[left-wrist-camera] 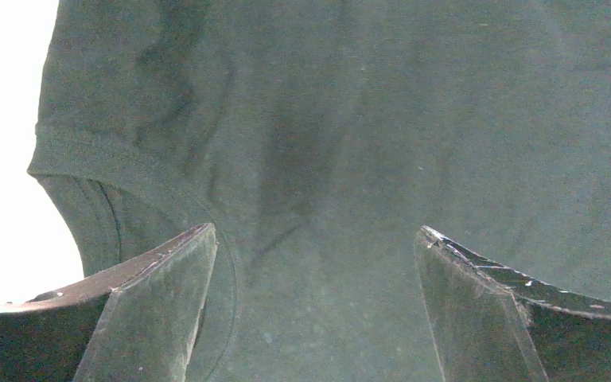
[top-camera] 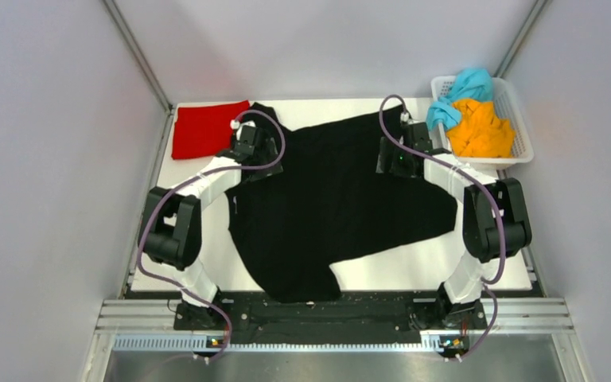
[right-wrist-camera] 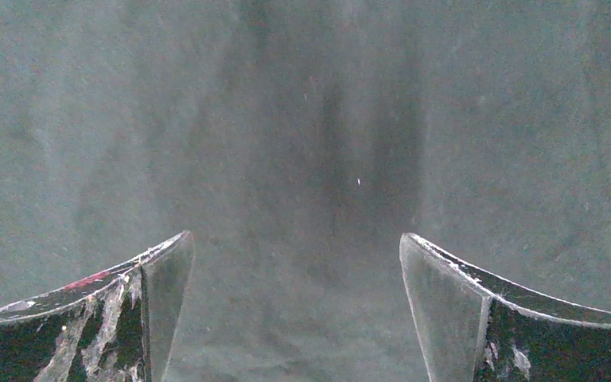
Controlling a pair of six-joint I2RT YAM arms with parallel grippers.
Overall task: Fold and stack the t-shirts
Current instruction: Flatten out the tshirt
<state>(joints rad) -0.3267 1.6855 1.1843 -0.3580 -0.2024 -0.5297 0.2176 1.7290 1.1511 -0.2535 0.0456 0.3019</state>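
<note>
The black t-shirt [top-camera: 334, 207] lies spread across the middle of the white table, its lower end reaching the near edge. My left gripper [top-camera: 251, 151] hovers over its far left part, jaws wide open; the left wrist view shows black cloth [left-wrist-camera: 326, 143] with a hemmed edge below and nothing between the fingers. My right gripper [top-camera: 398, 157] hovers over its far right part, also wide open over the cloth [right-wrist-camera: 302, 159]. A folded red t-shirt [top-camera: 205, 127] lies at the far left. The orange t-shirt [top-camera: 481, 127] and the teal t-shirt [top-camera: 463, 87] are bunched in the basket.
A white plastic mesh basket [top-camera: 521, 131] stands at the far right corner. Grey walls enclose the table on three sides. The bare white table [top-camera: 437, 267] shows at the near right and along the left edge.
</note>
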